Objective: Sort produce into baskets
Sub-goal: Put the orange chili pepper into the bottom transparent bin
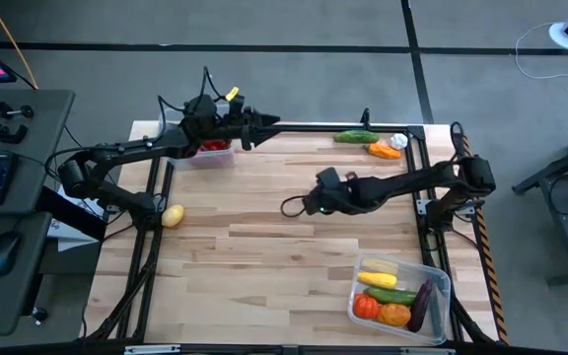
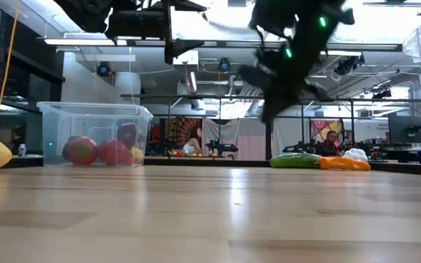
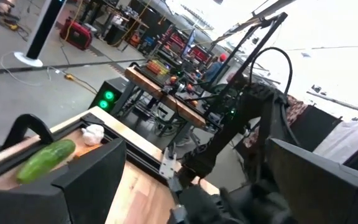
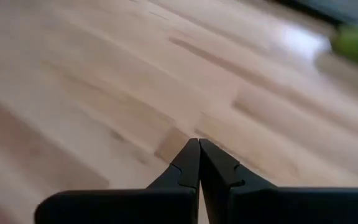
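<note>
The right gripper (image 1: 316, 200) hangs over the bare middle of the wooden table (image 1: 264, 247), clenched on nothing; in the right wrist view its two dark fingers (image 4: 188, 163) meet tip to tip above the planks. The left gripper (image 1: 264, 123) is held high at the far edge, just right of the far-left basket (image 1: 212, 152), and its broad fingers (image 3: 86, 180) stand wide apart, released, with nothing between them.

The far-left basket is a clear tub; the low view shows it holding red apples (image 2: 82, 150) and a small yellow piece. The second basket (image 1: 440, 296) sits at the near right corner and holds a long yellow corn-like piece (image 1: 378, 279), a green cucumber (image 1: 392, 295), a red pepper or tomato (image 1: 365, 307), an orange (image 1: 394, 315) and a purple eggplant (image 1: 421, 304).

Loose produce lies in two places. At the far right, a green cucumber (image 1: 355, 137), a carrot (image 1: 384, 150) and white garlic (image 1: 398, 141) lie close together. At the left edge, well apart from everything else, rests a yellow lemon (image 1: 173, 216).
</note>
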You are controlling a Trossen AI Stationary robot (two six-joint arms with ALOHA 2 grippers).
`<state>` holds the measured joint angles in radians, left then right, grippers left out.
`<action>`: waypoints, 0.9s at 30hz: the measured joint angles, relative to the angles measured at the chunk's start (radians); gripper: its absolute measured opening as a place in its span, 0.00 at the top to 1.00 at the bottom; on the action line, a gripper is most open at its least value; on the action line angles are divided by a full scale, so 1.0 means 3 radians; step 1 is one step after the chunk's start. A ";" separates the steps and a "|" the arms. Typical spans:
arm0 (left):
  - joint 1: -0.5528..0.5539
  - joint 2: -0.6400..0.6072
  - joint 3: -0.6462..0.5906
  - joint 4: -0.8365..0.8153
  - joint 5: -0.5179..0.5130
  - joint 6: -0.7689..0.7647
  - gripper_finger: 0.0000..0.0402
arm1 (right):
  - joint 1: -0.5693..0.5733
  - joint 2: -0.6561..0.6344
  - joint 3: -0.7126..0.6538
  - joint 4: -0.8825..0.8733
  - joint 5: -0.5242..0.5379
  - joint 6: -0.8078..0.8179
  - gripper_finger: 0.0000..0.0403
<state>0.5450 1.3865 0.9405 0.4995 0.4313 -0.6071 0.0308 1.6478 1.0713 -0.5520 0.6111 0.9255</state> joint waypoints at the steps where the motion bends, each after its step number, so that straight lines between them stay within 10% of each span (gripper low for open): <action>1: -0.0009 0.0000 0.0000 0.0000 0.0000 -0.0034 0.07 | 0.0001 0.0000 0.0113 -0.0074 -0.0018 -0.0203 1.00; 15: -0.0030 -0.0007 0.0000 0.0110 0.0000 -0.0333 0.07 | -0.0449 -0.0001 0.0968 -0.0843 -0.1543 -0.2037 1.00; 27: 0.0092 -0.0057 0.0001 0.0099 -0.0012 -0.0218 0.07 | -0.1288 -0.0271 0.0265 -0.1487 -0.1072 -0.1046 0.72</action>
<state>0.5727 1.3693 0.9409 0.5293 0.4277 -0.6725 -0.3558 1.5665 1.1507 -0.9981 0.2896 0.6118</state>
